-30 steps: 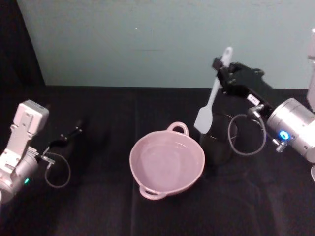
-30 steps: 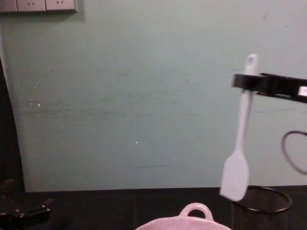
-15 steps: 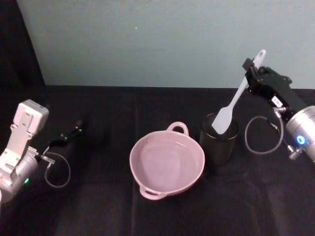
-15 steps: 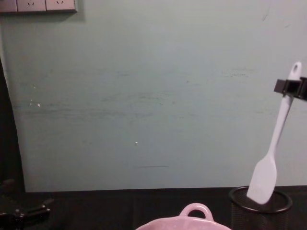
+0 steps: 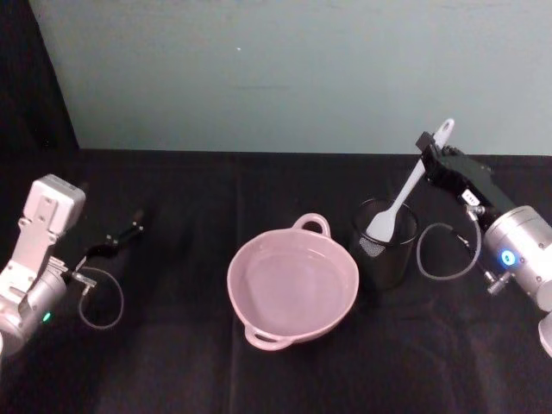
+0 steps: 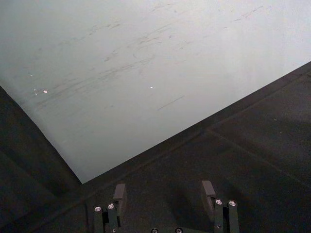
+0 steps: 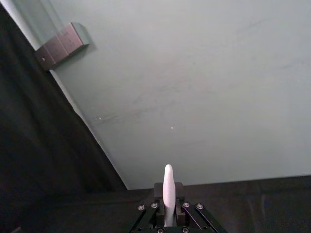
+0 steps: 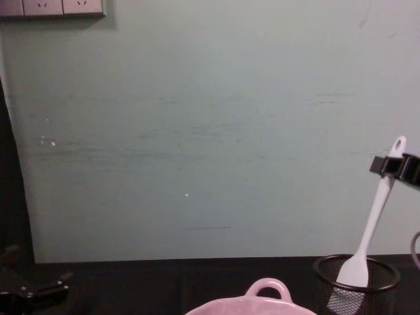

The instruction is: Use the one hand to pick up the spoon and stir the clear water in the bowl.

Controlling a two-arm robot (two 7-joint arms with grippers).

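Note:
My right gripper (image 5: 429, 159) is shut on the upper handle of the white spoon (image 5: 404, 195), at the right of the table. The spoon leans, and its flat blade dips inside the black wire-mesh cup (image 5: 385, 250). From the chest, the spoon (image 8: 373, 226) hangs from the gripper (image 8: 388, 166) into the cup (image 8: 357, 285). The right wrist view has the handle end (image 7: 168, 191) standing up between the shut jaws. The pinkish bowl (image 5: 235, 274) with clear water sits left of the cup, its loop handle (image 8: 268, 287) toward the wall. My left gripper (image 6: 164, 194) rests open at the far left.
A pale green wall (image 5: 259, 78) runs behind the black-covered table (image 5: 172, 362). A wall socket plate (image 8: 52, 8) is high on the left. The left arm (image 5: 34, 259) and its cable loop lie on the table's left side.
My right gripper has moved right and down with the spoon. The blade went from beside the bowl's far rim into the mesh cup. The left arm has stayed still.

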